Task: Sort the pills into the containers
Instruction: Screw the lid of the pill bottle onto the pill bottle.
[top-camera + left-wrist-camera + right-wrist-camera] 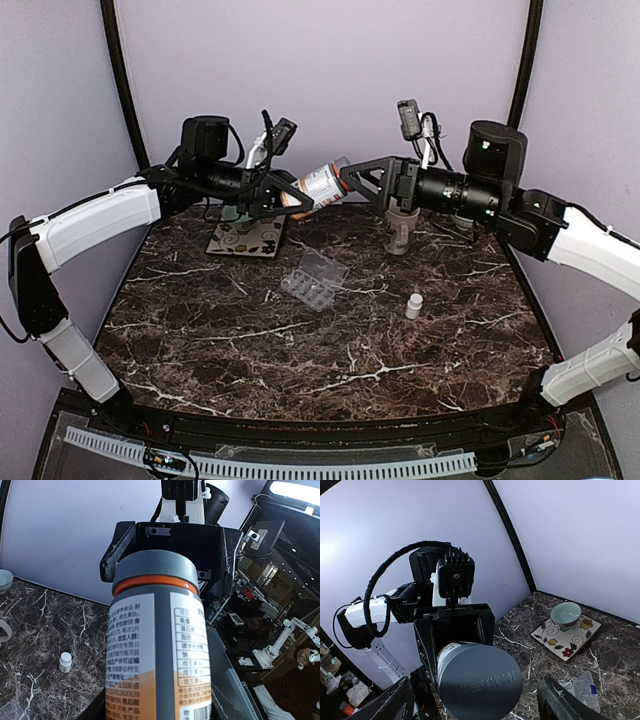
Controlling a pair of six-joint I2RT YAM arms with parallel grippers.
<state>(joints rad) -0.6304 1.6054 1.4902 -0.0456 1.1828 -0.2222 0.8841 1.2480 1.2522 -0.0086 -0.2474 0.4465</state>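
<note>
Overhead view: the pill bottle [318, 186] was held tilted in the air, cap end higher, by the left gripper [285, 195], which was clamped round its body. Its cap [340, 178] was pointed at the right gripper [350, 183], whose jaws were spread wide about the cap and not closed on it. The pill organizer [315, 280] lay in the middle of the table [200, 340], lid open, well below both. No pills could be made out in its cells, so sorting was judged not started: uncapping, pouring and distributing all left. Left wrist view: a grey cap, an orange ring and a white-and-orange label printed in Chinese, with a table and barcode, were shown; no brand was legible. A small white bottle [65, 661] was seen standing on the table. Right wrist view: raised lettering on the cap face was too faint to read. The organizer was seen near a patterned tile [565, 637] carrying a bowl [565, 614].
</note>
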